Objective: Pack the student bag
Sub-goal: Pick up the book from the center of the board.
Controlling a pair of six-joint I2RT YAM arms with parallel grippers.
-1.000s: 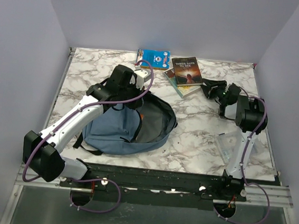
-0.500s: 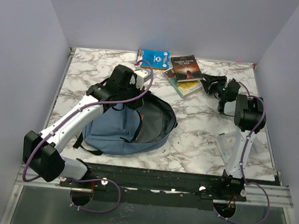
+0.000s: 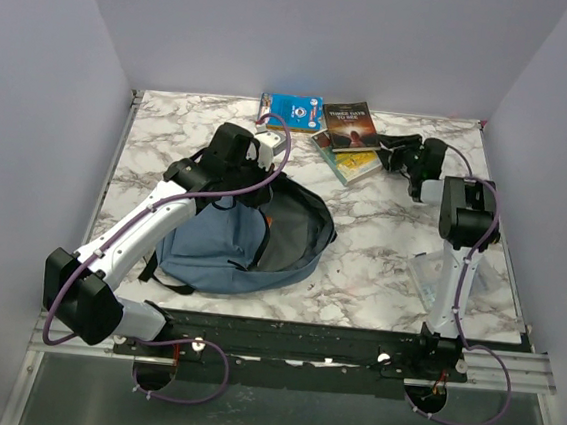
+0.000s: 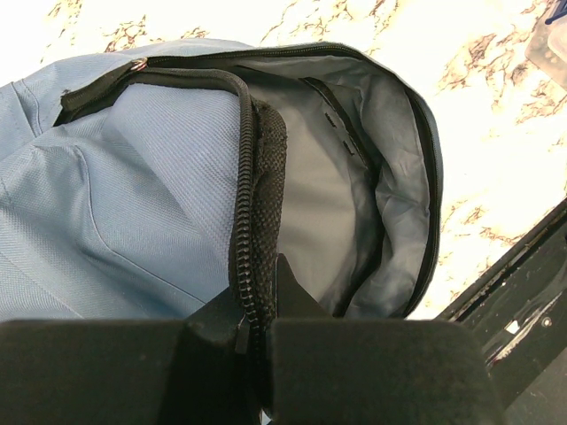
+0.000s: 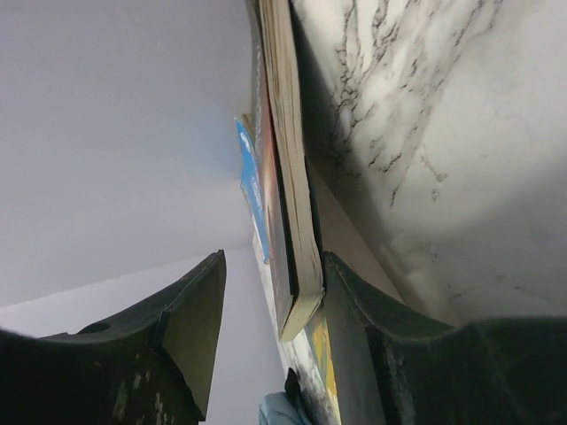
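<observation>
The dusty-blue student bag [image 3: 215, 246] lies open at the table's left centre, its grey inside [image 4: 328, 195] showing. My left gripper [image 3: 251, 184] is shut on the bag's black zipper edge [image 4: 252, 221] and holds the opening up. A dark-covered book [image 3: 352, 126] lies on a teal and yellow book [image 3: 353, 166] at the back. My right gripper [image 3: 391, 155] is open at their right side; the dark book's corner [image 5: 297, 292] sits between its fingers, one finger [image 5: 354, 310] slid under it, the other apart from the cover.
A blue book [image 3: 291, 109] lies at the back edge by the wall. A clear plastic case [image 3: 428, 277] lies by the right arm's base. The black front rail [image 3: 291, 339] runs along the near edge.
My right gripper has moved left and toward the back, up to the dark book, whose corner is now between its fingers. The book has shifted slightly toward the back. The left arm has not moved.
</observation>
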